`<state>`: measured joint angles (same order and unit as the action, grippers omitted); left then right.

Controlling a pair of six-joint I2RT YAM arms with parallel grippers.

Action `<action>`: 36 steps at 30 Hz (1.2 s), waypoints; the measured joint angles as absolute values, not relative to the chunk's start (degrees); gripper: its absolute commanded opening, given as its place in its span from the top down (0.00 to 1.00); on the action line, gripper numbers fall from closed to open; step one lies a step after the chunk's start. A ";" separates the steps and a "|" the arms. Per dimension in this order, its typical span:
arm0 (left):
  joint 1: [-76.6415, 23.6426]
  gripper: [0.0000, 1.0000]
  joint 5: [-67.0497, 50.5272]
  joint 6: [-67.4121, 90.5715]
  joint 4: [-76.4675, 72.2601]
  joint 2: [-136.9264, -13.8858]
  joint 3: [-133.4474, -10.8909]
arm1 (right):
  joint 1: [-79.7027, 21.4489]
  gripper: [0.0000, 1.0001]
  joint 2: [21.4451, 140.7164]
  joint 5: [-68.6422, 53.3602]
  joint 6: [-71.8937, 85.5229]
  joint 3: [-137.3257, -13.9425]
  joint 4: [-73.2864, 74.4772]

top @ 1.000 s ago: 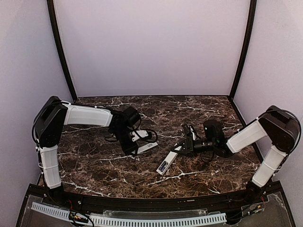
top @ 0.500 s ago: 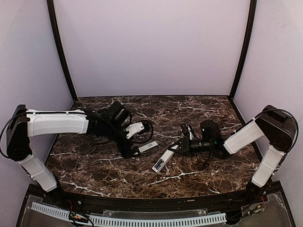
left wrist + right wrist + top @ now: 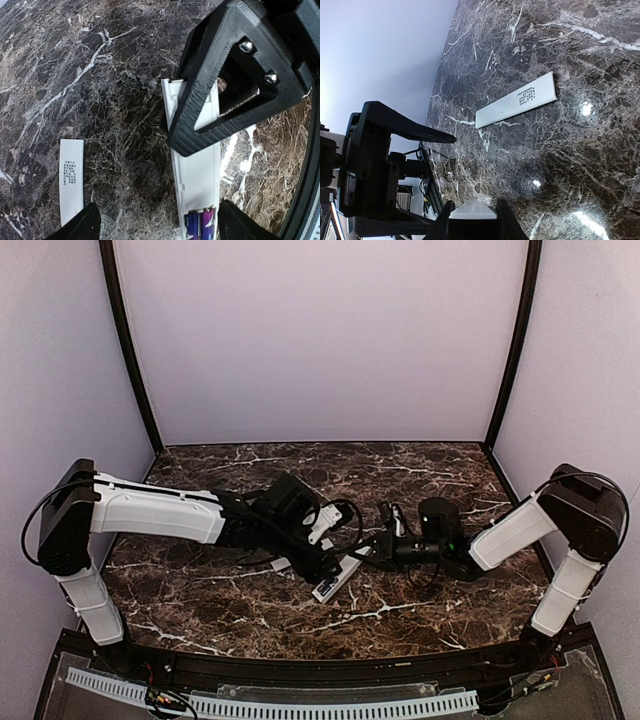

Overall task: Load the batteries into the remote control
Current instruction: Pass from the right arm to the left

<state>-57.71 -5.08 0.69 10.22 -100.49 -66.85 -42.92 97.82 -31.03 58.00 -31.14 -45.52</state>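
Right now your right gripper [image 3: 474, 209] is clamping one end of the remote control [image 3: 196, 180], holding it up above the marble table [image 3: 60, 60]. Your left gripper [image 3: 159, 207] is hanging just above it with its jaws spread wide, gripping nothing. The batteries [image 3: 200, 226] are sitting side by side in the open bay, toward the end away from the clamp. The cover [image 3: 71, 182] is lying apart on the marble, to one side.

You are risking a knock here. If the left fingers are coming down off-line, one may be catching the bay's edge or flicking a battery out, since nothing is covering them. The two grippers are also crowding each other over the remote.

The cover is carrying a block of small print, too fine to read, and no brand is showing.
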 measured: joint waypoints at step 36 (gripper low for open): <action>-59.27 0.81 -6.72 -3.09 15.51 -107.42 -72.97 | -42.19 0.29 91.13 -28.77 57.87 -27.29 -48.23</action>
